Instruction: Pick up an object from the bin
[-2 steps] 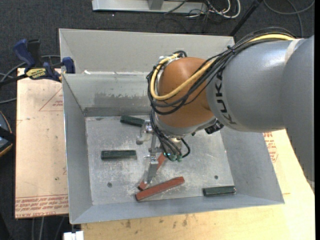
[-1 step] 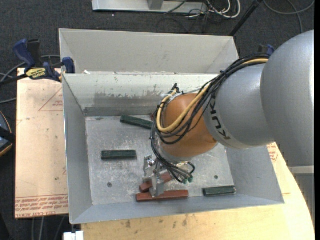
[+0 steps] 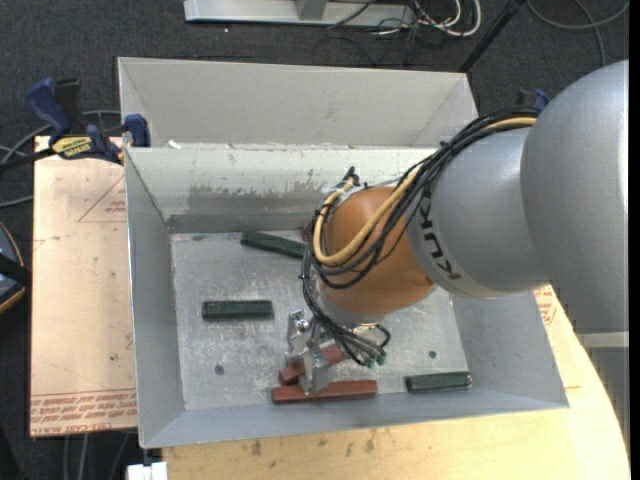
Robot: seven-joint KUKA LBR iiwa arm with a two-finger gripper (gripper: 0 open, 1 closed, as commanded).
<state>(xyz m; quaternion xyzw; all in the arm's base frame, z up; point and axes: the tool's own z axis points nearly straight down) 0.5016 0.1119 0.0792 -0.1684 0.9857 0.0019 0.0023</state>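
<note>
Gripper is hanging low over the reddish-brown flat bar, which is lying along the near wall of the grey metal bin. I am not managing to tell whether it is apart or together. I am judging that straddling the bar's narrow width, clear of the wall, is mattering most.

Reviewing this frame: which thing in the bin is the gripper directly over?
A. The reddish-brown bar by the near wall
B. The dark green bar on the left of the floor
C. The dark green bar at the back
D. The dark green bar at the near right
A: the gripper is down right above the reddish-brown bar by the near wall, while the left green bar, the right green bar and the back green bar lie apart from it.
</note>
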